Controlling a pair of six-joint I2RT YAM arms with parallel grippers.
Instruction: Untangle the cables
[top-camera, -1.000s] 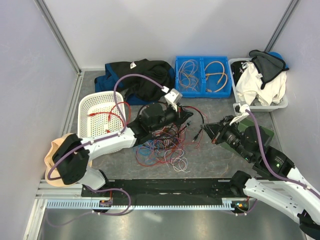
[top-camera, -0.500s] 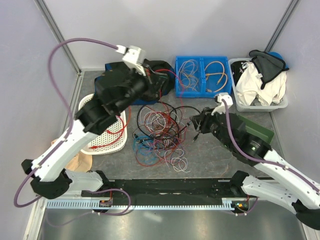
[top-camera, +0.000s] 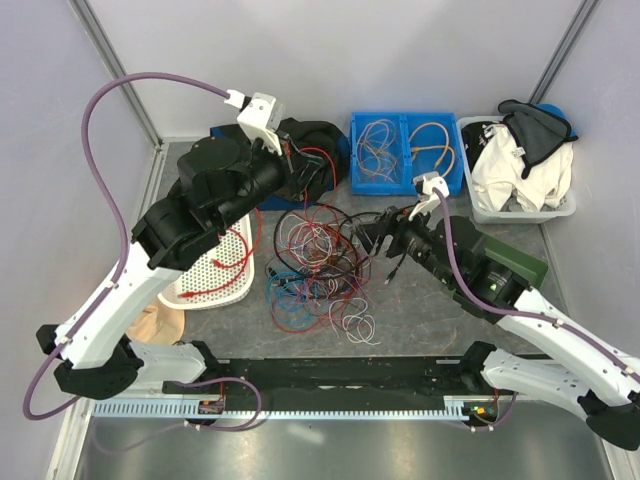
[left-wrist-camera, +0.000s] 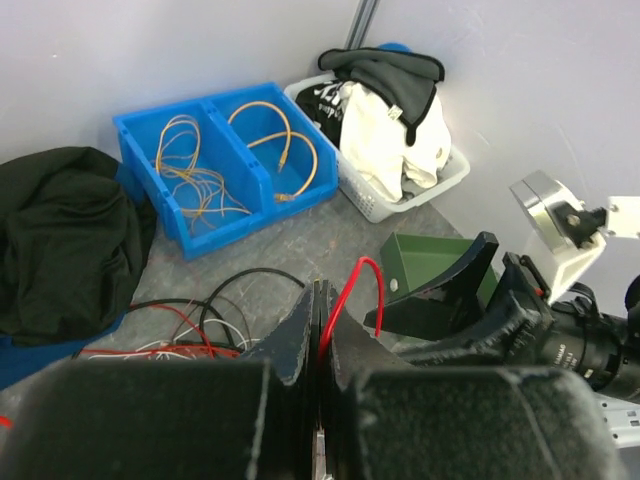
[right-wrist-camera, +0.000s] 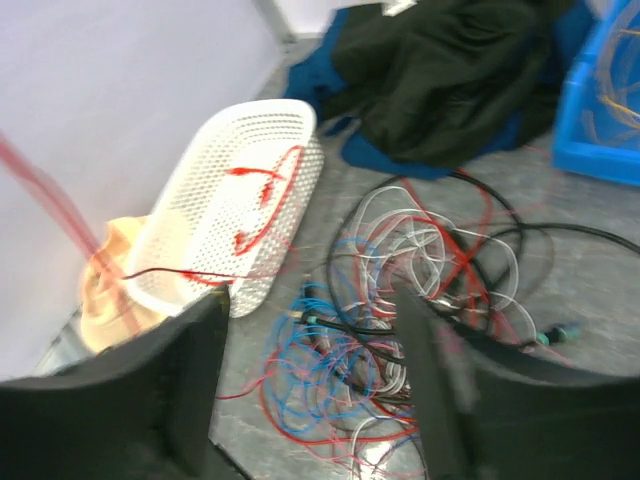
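The cables (top-camera: 318, 262) lie in a loose tangle of red, blue, white and black wires in the middle of the table. My left gripper (top-camera: 300, 168) hangs high over the tangle's far edge. In the left wrist view its jaws (left-wrist-camera: 325, 318) are pressed together on a red wire (left-wrist-camera: 366, 272) that loops up beside them. My right gripper (top-camera: 378, 235) sits at the tangle's right edge. The right wrist view shows it (right-wrist-camera: 315, 385) open above the blue and red wires (right-wrist-camera: 345, 360), gripping nothing.
A white perforated basket (top-camera: 215, 268) with red wires in it lies flat to the left of the tangle. At the back are dark clothes (top-camera: 310, 140), a blue bin (top-camera: 405, 180) of sorted wires and a white basket (top-camera: 520, 212) of clothes. An open green box (top-camera: 520, 262) lies under my right arm.
My left arm has risen up and back from the tangle, drawing the red wire with it. My right gripper has opened and moved left to the tangle. The basket has stayed where it was.
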